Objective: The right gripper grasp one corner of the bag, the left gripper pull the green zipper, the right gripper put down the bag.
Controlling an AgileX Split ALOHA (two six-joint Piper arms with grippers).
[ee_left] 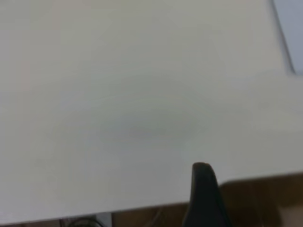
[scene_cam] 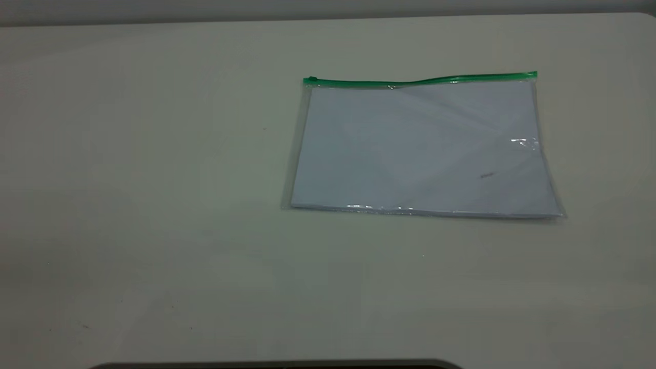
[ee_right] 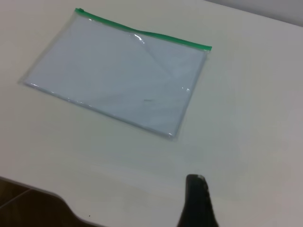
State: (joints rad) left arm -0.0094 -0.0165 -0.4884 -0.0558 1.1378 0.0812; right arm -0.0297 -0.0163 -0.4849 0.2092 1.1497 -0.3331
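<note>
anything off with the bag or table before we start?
Only minor: the green zipper has a slight kink near its middle instead of running straight. Otherwise the bag lies flat and intact on the table, paper inside, nothing spilled.

1. The left gripper (ee_left: 204,196) shows as one black tip cut off at the picture's edge
2. The right gripper (ee_right: 197,201) likewise
3. Only a corner of the bag (ee_left: 289,28) enters the left wrist view
</note>
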